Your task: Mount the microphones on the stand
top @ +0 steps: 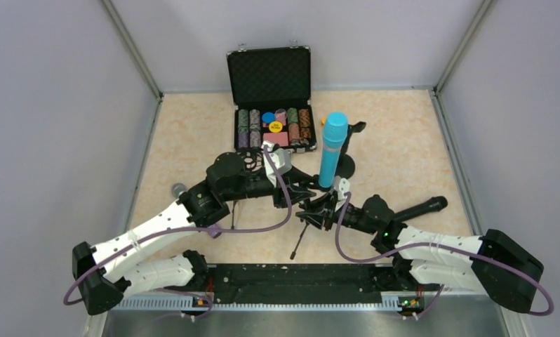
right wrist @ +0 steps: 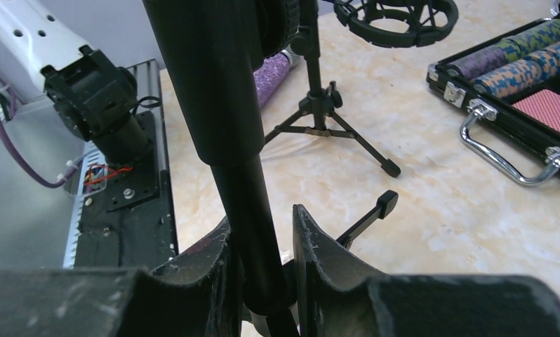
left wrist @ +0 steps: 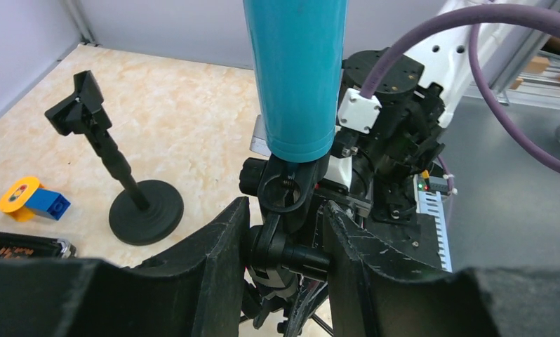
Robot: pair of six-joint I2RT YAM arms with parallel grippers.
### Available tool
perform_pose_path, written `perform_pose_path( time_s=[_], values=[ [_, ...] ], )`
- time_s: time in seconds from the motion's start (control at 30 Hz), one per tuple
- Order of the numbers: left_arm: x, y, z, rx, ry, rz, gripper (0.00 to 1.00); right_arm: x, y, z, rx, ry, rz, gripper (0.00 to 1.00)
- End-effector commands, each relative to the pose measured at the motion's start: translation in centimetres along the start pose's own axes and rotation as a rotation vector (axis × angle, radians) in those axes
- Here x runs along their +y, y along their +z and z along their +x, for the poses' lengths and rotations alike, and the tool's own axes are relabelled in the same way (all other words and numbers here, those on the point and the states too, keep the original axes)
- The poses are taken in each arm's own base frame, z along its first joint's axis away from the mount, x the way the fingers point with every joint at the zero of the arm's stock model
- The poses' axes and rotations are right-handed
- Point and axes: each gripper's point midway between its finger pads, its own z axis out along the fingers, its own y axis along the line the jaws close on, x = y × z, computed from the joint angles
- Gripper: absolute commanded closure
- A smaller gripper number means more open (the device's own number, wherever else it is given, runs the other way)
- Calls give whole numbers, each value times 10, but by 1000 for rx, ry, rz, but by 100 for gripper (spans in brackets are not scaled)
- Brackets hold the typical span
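Mid-table, the cyan microphone [top: 332, 149] stands upright in the clip of a tripod stand [right wrist: 238, 189] held by 2 arms. The left gripper [left wrist: 285, 210] pinches the clip joint just beneath it, and the right gripper [right wrist: 261, 217] is clamped on the pole. A round-base stand [top: 347, 165] crowds close behind. The black microphone [top: 421, 208] lies right and the purple microphone [top: 178, 189] left. The table [top: 193, 126] shows bare marble along both side walls.
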Motion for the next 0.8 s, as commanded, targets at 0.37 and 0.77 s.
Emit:
perform_pose_path(
  time_s=[0.37, 0.77],
  values=[
    [43, -11, -93, -304, 55, -289, 100, -62, -20, 36, 112, 137, 355, 100],
    [94, -37, -127, -443, -13, -615, 100, -86, -21, 52, 153, 187, 500, 100]
  ],
)
